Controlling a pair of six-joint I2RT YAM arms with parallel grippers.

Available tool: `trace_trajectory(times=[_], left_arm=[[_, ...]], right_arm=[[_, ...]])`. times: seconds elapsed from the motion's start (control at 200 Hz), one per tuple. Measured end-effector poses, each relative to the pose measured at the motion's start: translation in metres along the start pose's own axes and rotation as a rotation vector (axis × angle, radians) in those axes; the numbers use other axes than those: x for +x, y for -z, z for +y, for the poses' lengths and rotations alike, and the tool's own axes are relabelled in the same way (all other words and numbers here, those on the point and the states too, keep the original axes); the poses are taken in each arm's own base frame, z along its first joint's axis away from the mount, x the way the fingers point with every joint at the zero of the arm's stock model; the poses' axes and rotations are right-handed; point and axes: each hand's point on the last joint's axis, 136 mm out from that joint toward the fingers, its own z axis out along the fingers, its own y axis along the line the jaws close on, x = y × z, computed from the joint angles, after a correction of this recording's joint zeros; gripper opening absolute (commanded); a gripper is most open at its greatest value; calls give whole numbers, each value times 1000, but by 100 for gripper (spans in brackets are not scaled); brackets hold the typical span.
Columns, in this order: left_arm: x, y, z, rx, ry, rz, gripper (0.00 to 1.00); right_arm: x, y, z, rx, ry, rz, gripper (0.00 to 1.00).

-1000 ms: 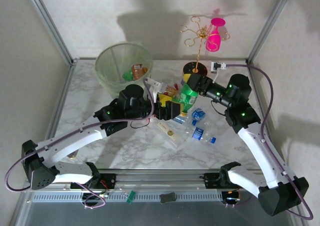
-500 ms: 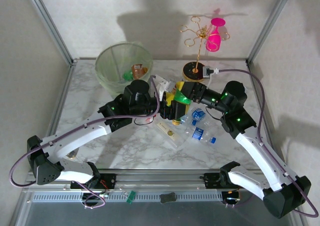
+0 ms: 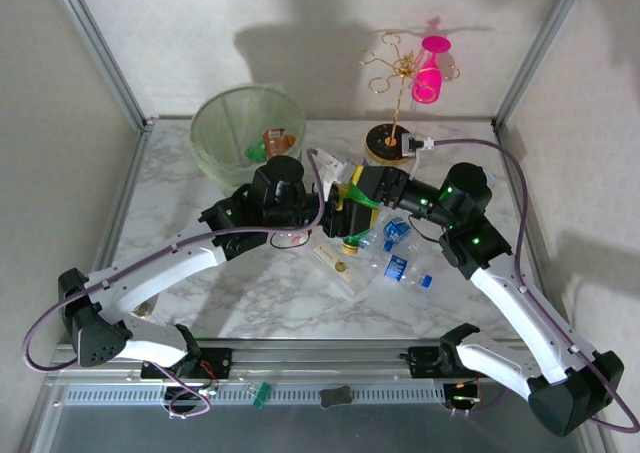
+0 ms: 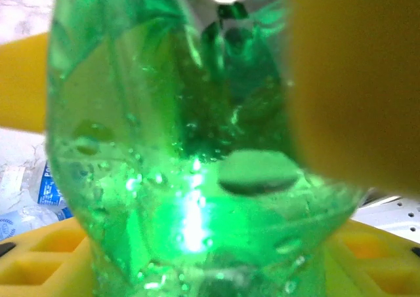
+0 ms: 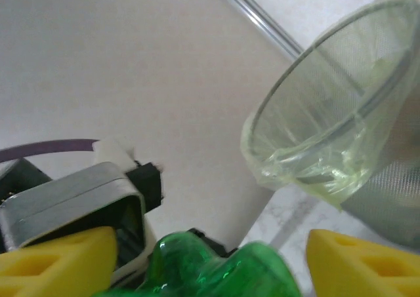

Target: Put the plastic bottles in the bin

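Left gripper: clamps its yellow latticed fingers against both flanks of translucent green plastic bottle, grasping it at centre of top view. Right gripper: jaws spread, straddling same bottle from the right, gap showing beside the finger at lower right of right wrist view. Sits at upper left of top view, near but apart from bottle: large round translucent grey-green bin with pale liner, orange and green items inside. Lie just below both grippers on white marble table: clear crumpled plastic bottles with blue labels. Stands at upper right: gold wire stand holding pink cup.
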Motion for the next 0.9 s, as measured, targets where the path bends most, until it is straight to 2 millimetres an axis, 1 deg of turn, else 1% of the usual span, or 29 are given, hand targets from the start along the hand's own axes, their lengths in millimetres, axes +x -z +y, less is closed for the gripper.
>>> trace_trajectory(times=[0.03, 0.185, 0.295, 0.335, 0.406, 0.476, 0.551, 0.601, 0.631, 0.676, 0.741, 0.771, 0.836, 0.901], left_arm=[[-2, 1, -1, 2, -4, -4, 53], [-7, 3, 1, -26, -5, -19, 52], [-16, 8, 13, -86, 4, -38, 52], [-22, 11, 20, -114, 9, -54, 49], [-38, 21, 39, -178, 21, -97, 43], [-56, 37, 66, -261, 39, -153, 37], [-75, 59, 95, -359, 60, -221, 31], [-88, 76, 114, -422, 72, -268, 24], [-95, 85, 123, -451, 81, -292, 20], [-104, 98, 135, -486, 97, -327, 18], [-116, 118, 153, -529, 122, -376, 7], [-121, 126, 162, -546, 136, -397, 0], [-131, 140, 178, -578, 161, -438, 0], [-140, 147, 193, -602, 182, -462, 0]], right_arm=[[-1, 0, -4, 21, 3, -7, 99], [-14, 5, -8, 116, 47, -50, 99], [-31, 15, -6, 197, 104, -104, 99], [-36, 20, -5, 225, 126, -125, 99], [-45, 30, -3, 272, 163, -164, 99], [-50, 41, -3, 316, 194, -199, 99], [-52, 50, -5, 355, 218, -220, 99], [-53, 54, -7, 379, 229, -226, 99], [-53, 55, -9, 393, 234, -228, 99], [-52, 56, -13, 411, 240, -224, 99], [-53, 57, -16, 431, 245, -227, 99], [-53, 58, -17, 436, 248, -227, 99], [-53, 58, -19, 445, 255, -226, 99], [-53, 59, -20, 452, 261, -226, 99]])
